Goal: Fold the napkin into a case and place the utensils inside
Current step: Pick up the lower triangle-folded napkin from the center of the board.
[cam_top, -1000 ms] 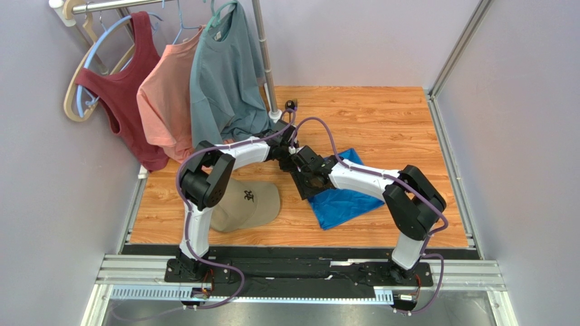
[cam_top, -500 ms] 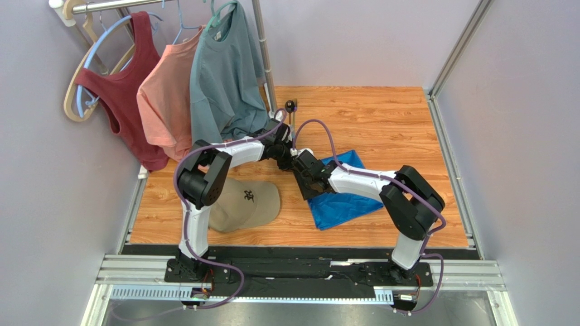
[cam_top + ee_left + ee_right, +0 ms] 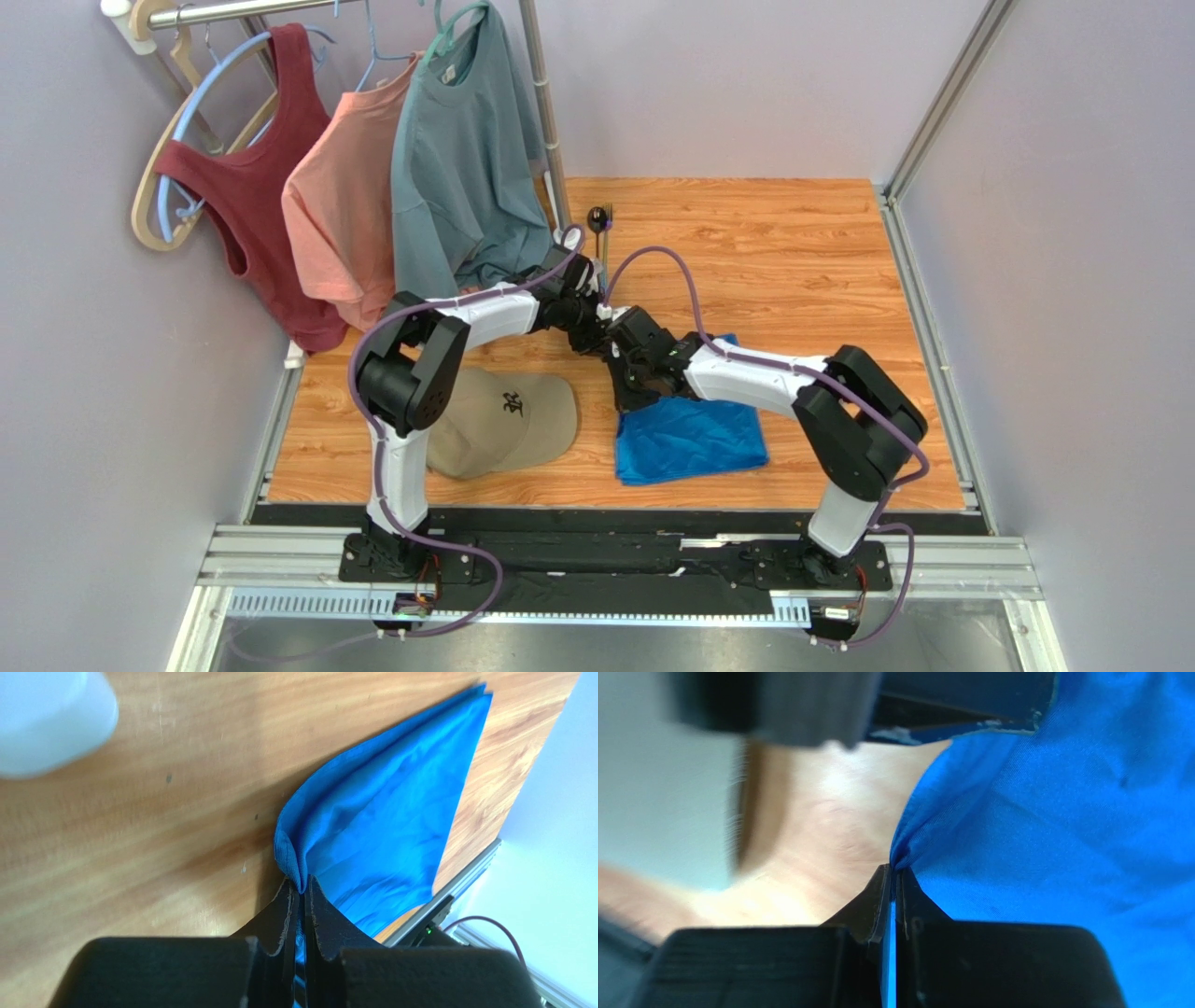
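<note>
The bright blue napkin (image 3: 694, 437) lies bunched on the wooden table (image 3: 786, 252), right of centre. Its left corner is lifted, and both grippers meet there. My left gripper (image 3: 598, 328) is shut on a fold of the napkin's (image 3: 379, 833) edge, seen close in the left wrist view (image 3: 303, 885). My right gripper (image 3: 627, 370) is shut on the cloth's (image 3: 1053, 847) edge too, with a blue strip between its jaws (image 3: 894, 871). A dark spoon and a fork lie at the back beside the rack pole.
A tan cap (image 3: 505, 413) lies left of the napkin, under the left arm. A maroon top (image 3: 260, 182), a pink shirt (image 3: 344, 210) and a grey-teal T-shirt (image 3: 463, 154) hang on a rack whose pole (image 3: 547, 126) stands at the table's back left. Walls enclose the table.
My right gripper has shut on the napkin's edge. The napkin has changed from a spread diamond to a more compact, bunched shape nearer the front. My right gripper has shifted slightly.
</note>
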Tool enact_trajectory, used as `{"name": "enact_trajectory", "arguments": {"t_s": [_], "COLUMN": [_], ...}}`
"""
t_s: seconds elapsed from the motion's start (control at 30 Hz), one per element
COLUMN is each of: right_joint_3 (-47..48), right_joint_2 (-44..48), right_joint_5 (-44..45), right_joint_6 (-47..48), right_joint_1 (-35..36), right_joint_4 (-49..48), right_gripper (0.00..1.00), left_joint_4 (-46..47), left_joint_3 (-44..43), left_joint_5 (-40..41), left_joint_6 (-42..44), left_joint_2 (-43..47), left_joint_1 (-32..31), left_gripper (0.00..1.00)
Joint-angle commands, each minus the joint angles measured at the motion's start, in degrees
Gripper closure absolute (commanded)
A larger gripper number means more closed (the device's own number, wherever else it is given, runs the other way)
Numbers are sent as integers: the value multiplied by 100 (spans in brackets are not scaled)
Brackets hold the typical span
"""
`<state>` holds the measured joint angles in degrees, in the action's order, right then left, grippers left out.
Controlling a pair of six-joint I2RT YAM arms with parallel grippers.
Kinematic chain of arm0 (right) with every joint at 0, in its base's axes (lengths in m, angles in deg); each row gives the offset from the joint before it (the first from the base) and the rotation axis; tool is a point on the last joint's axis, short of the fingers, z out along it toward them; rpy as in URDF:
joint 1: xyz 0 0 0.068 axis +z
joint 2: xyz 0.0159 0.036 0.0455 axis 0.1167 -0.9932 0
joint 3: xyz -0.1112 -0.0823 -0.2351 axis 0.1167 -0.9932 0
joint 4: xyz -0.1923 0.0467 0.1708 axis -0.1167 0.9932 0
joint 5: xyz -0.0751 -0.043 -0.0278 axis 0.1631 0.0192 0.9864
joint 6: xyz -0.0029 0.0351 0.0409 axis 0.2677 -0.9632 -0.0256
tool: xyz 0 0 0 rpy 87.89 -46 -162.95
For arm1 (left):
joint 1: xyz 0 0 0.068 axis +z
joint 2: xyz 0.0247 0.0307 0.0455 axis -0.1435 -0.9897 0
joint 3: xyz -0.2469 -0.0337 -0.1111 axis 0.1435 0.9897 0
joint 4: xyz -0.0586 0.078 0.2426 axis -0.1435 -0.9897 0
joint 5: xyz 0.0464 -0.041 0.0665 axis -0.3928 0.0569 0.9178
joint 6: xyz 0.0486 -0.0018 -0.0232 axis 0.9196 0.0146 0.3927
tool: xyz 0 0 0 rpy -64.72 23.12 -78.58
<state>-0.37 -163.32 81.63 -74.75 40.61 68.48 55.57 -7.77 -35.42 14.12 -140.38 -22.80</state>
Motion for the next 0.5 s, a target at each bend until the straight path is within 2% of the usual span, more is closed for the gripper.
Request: {"name": "enact_trajectory", "arguments": {"t_s": [0.0, 0.23, 0.37, 0.47], "right_joint_3": [-245, -1290, -1976, -2381], "right_joint_2": [755, 1046, 1011, 1020], "right_joint_5": [-1752, -3569, -4214, -4470], "right_joint_6": [-352, -1038, -1451, -1698], "right_joint_1": [-222, -1169, -1610, -1874], "right_joint_4": [-747, -2108, -3310, -3735], "right_gripper": [100, 100, 100, 100], "left_joint_4": [-227, -605, -983, -1387], "left_joint_3": [-177, -590, -1080, -1563], "left_joint_5": [265, 714, 1135, 1478], "left_joint_6": [233, 5, -110, -206], "left_joint_2": [564, 608, 441, 195], "left_joint_1": [37, -155, -437, -665], "left_gripper": [100, 100, 100, 100]}}
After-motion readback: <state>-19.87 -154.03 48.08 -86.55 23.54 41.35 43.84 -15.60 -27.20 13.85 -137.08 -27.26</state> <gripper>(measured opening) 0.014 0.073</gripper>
